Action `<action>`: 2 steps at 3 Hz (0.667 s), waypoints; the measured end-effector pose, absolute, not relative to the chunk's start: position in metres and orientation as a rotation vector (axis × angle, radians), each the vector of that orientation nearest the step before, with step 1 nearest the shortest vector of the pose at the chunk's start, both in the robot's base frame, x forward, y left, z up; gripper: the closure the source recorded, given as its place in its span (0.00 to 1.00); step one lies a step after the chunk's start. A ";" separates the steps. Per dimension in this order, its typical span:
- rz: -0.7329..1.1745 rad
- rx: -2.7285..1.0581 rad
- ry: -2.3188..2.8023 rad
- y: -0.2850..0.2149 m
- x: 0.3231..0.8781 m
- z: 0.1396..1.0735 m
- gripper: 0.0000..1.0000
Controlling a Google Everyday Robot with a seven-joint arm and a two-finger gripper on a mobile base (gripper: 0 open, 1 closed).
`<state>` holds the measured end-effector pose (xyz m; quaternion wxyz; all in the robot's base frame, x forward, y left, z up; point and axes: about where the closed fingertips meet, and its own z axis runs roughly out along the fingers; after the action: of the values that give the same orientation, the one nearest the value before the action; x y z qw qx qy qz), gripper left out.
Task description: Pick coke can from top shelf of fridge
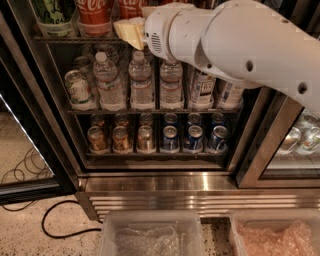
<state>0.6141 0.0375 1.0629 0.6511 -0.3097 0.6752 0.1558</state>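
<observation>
View into an open fridge (46, 117), a black-framed display cooler with dark wire racks and a stainless steel base (160, 184). A thick white robot arm (235, 42) reaches in from the upper right and crosses the upper part of the cooler.

At its tip, the gripper (128, 31) shows as a pale cream piece level with the front edge of the top shelf (75, 39). I cannot tell whether the jaws are wide or narrow.

A coke can (95, 12), red with white script, stands upright on the top shelf to the left of the gripper and apart from it. A second coke can (131, 6) stands just above and behind the gripper; whether they touch is unclear. A green and white can (52, 12) stands further left on the same shelf.

The middle rack holds water bottles (141, 80) in a row, with a tilted green can (79, 89) at the left end. The lowest rack holds gold-brown cans (120, 140) on the left and blue cans (192, 137) on the right.

Two clear plastic bins (150, 222) sit on the speckled floor in front of the cooler, and a black cable (55, 227) curls on the floor at the left.
</observation>
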 end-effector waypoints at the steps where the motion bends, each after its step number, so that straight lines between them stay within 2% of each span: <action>1: 0.339 -0.696 1.538 0.032 0.615 1.063 0.38; 2: 0.333 -0.671 1.522 0.033 0.616 1.070 0.38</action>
<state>0.6164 0.0330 1.0698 0.6614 -0.2966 0.6729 0.1474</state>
